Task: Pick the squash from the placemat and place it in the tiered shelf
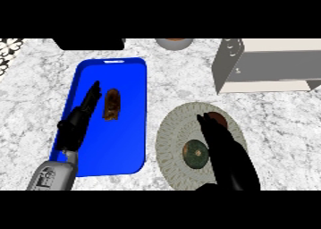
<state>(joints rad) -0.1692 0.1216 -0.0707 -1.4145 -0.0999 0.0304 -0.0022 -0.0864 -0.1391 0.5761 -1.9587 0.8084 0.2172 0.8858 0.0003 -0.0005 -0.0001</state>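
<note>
Head view: marble counter, blue mat.

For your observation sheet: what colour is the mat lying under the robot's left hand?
Bright blue mat, shown best in the head view.

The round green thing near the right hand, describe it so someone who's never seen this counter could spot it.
Find the round patterned placemat on the marble counter, right of the blue tray. The squash lies near its middle, beside the right hand. It is dark green and disc-like, unlike the small reddish-brown item at the mat's far side.
</note>
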